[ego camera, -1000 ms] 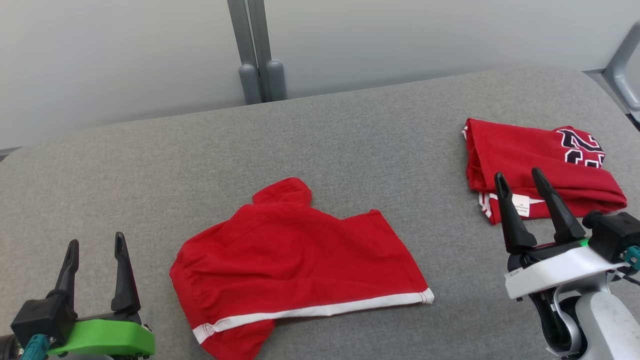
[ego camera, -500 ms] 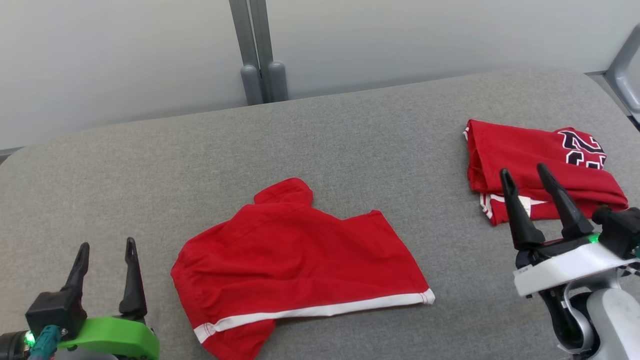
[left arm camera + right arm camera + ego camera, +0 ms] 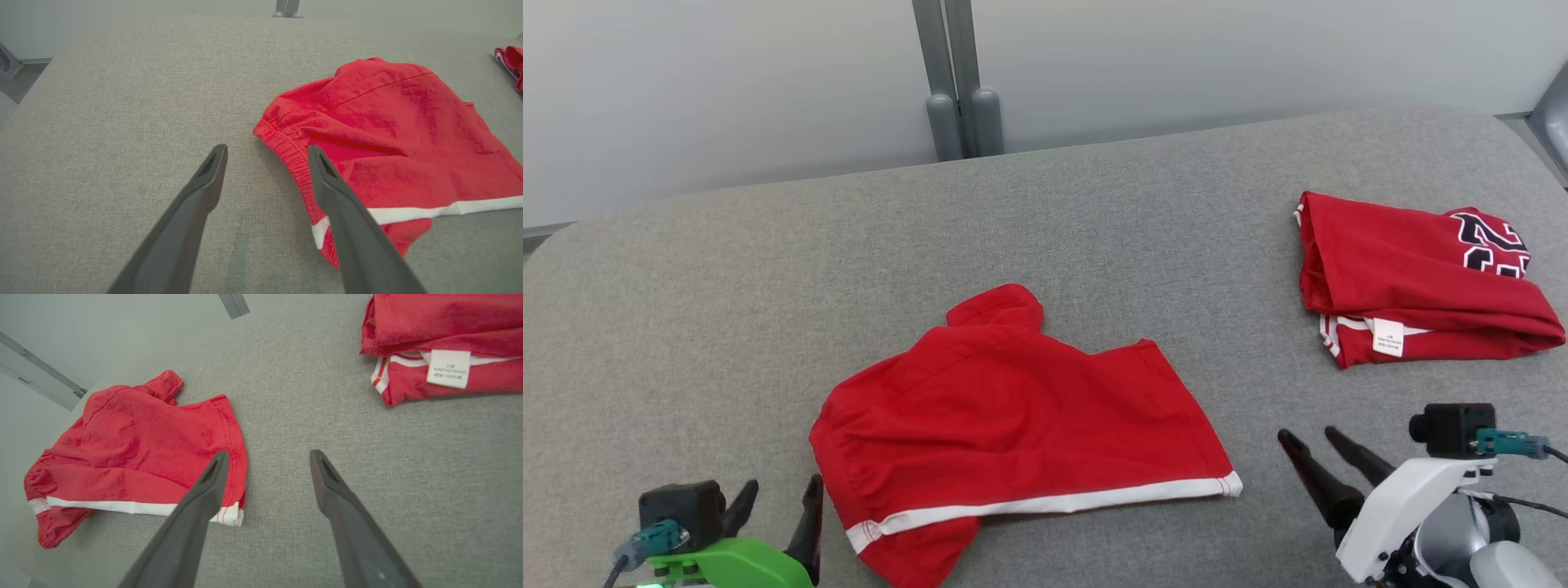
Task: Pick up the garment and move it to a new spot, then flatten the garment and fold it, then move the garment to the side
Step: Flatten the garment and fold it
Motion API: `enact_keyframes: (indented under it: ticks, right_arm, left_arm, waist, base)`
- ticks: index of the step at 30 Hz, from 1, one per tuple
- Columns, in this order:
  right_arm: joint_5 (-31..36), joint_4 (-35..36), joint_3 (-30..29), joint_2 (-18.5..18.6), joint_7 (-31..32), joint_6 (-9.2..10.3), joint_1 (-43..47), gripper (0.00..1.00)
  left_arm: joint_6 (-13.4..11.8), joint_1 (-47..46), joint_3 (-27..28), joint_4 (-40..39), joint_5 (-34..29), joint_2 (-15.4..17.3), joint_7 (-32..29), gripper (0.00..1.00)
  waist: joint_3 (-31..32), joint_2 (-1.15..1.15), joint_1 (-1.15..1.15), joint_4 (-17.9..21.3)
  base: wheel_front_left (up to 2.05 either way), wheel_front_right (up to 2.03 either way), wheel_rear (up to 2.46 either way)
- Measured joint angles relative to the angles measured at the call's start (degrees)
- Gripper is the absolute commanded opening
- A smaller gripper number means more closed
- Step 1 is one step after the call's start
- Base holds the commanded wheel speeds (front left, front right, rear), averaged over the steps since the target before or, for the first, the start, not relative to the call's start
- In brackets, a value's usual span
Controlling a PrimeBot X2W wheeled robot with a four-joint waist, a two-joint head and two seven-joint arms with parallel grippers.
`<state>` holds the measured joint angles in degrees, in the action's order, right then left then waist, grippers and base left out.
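On coarse grey cloth [image 3: 768,269], rumpled red shorts [image 3: 1013,416], left gripper [image 3: 783,483] spread, right gripper [image 3: 1307,433] spread.

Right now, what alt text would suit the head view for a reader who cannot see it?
Red shorts with a white hem stripe lie rumpled on a grey padded table, between the open, empty left pincer and right pincer at the lower corners. A folded red garment sits at the far right.
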<state>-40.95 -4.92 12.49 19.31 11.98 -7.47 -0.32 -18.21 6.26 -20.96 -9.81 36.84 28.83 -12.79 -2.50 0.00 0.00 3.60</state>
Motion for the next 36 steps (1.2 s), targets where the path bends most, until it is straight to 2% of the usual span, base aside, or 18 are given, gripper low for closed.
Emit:
enact_keyframes:
  ticks: [3,8,17,30,31,32,33,34,35,36]
  right_arm:
    - [-3.26,-0.55,2.67,-0.68,3.76,-0.01,0.04,1.00]
    - [-4.94,-4.01,6.12,-0.53,7.20,0.00,-1.02,1.00]
    - [-4.53,-8.64,9.73,-1.09,7.47,-0.01,-6.02,1.00]
    - [-5.15,-9.80,14.01,-1.49,6.09,-0.01,-8.53,1.00]
    - [-5.33,-9.84,14.24,-1.45,5.97,-0.01,-8.64,0.88]
    - [-5.37,-9.92,14.47,-1.41,5.79,0.00,-8.76,0.69]
    - [-5.48,-9.93,14.77,-1.37,5.53,-0.01,-8.93,0.48]
    - [-5.76,-9.99,15.01,-1.33,5.39,-0.01,-9.11,0.37]
    - [-5.94,-10.06,15.25,-1.23,5.17,0.00,-9.27,0.15]
    - [-6.00,-10.11,15.45,-1.13,5.04,-0.01,-9.35,0.00]
  left_arm:
    - [0.65,1.11,-1.70,0.20,1.90,0.66,-4.01,1.00]
    - [2.11,1.32,-3.19,1.00,4.53,0.34,-7.37,1.00]
    - [4.61,-1.21,-4.83,3.78,5.91,-0.96,-8.89,1.00]
    - [7.73,-4.62,-5.93,7.89,7.00,-3.04,-7.97,1.00]
    - [7.91,-4.70,-5.95,7.92,7.12,-3.05,-7.97,0.92]
    - [8.13,-4.72,-6.00,7.92,7.24,-3.09,-7.98,0.73]
    - [8.32,-4.75,-6.08,7.89,7.51,-3.13,-8.00,0.47]
    - [8.47,-4.81,-6.13,7.81,7.65,-3.21,-8.04,0.37]
    - [8.70,-4.85,-6.20,7.70,7.93,-3.25,-8.04,0.00]
    - [8.92,-4.86,-6.26,7.69,8.08,-3.24,-8.05,0.00]
  waist:
    - [-0.22,0.00,0.00,-0.06]
    - [-0.88,0.00,0.00,-0.28]
    - [-2.75,0.00,0.00,-1.28]
    - [-4.16,0.00,0.00,-1.55]
    - [-4.20,0.00,0.00,-1.48]
    - [-4.21,0.00,0.00,-1.42]
    - [-4.20,0.00,0.00,-1.36]
    - [-4.18,0.00,0.00,-1.32]
    - [-4.16,0.00,0.00,-1.30]
    - [-4.13,0.00,0.00,-1.28]
  base:
    - [0.00,0.00,0.00]
    - [0.00,0.00,0.00]
    - [0.00,0.00,0.00]
    - [0.00,0.00,0.00]
    - [0.00,0.00,0.00]
    - [0.00,0.00,0.00]
    - [0.00,0.00,0.00]
    - [0.00,0.00,0.00]
    - [0.00,0.00,0.00]
    - [0.00,0.00,0.00]
